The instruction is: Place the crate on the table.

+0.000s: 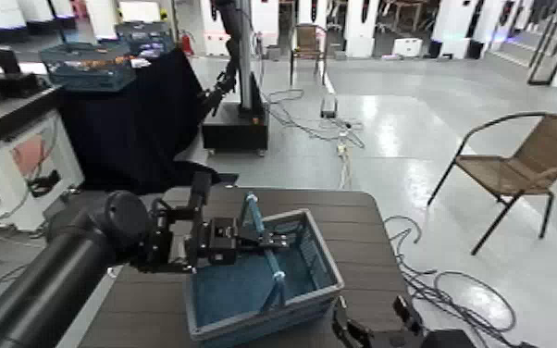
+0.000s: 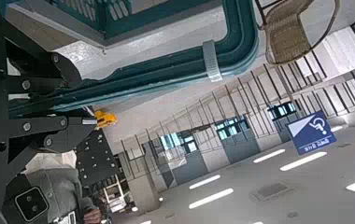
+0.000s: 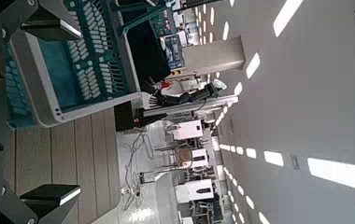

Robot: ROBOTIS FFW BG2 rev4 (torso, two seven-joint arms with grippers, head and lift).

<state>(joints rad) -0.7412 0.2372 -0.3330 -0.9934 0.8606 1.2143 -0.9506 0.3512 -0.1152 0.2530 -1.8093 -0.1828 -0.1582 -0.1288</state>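
Resting on the dark slatted bench (image 1: 365, 217), toward its near edge, the crate (image 1: 245, 296) is seen with its teal-blue inside facing up and its light blue bar handle (image 1: 262, 239) running across the top; the left end effector (image 1: 262, 242) is reached in from the robot's left and is clenched on that handle, near its far end; the left arm (image 1: 51, 273) is stretched low across the near left of the bench; the right end effector (image 1: 375, 329) is held low at the near right corner of the bench, just beside the crate but apart from it, and its fingers (image 3: 49, 198) are spread in the right wrist view, with nothing between them; in that same view the crate's slotted wall (image 3: 87, 61) is shown standing on the bench slats; beyond the bench a wicker chair (image 1: 523, 162) is set on the floor to the right, and a black-draped table (image 1: 129, 116) is placed farther off on the left.
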